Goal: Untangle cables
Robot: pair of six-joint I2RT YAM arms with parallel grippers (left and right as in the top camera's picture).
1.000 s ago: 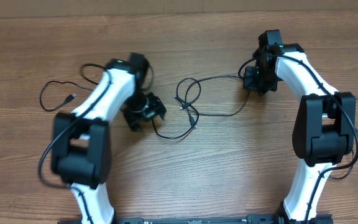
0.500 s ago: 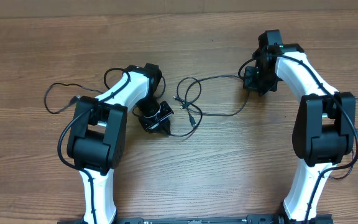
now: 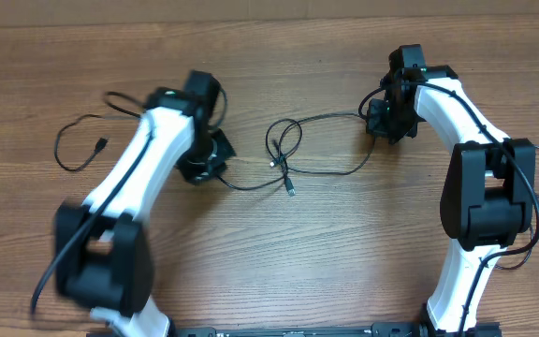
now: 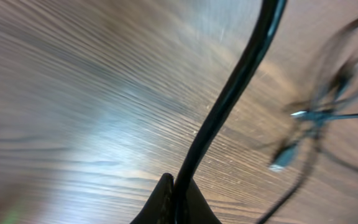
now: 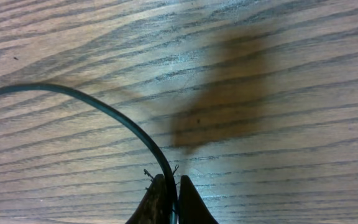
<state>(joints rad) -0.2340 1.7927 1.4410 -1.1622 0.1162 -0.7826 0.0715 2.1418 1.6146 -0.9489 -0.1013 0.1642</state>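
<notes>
The thin black cables (image 3: 284, 140) lie on the brown wood-grain table (image 3: 344, 271), their strands crossing in a small tangled loop (image 3: 286, 148) near the table's middle (every place below is given from this loop). Just left of the loop, the left gripper (image 3: 211, 161) is raised above the wood, pinched tight on one strand that runs from it rightwards into the loop. The left wrist view shows that strand (image 4: 229, 106) rising out of the pressed-together black fingertips (image 4: 157, 208), with the blurred loop and a small silver-tipped plug (image 4: 283, 157) beyond. Right of the loop, the right gripper (image 3: 379, 120) is likewise clamped on a strand leading back to it. In the right wrist view the strand curves away from fingertips (image 5: 155, 200) that meet around it. Far left of the loop, past the left arm, a loose black cord (image 3: 68, 140) curls on the wood, its plug end (image 3: 101, 143) lying free.
</notes>
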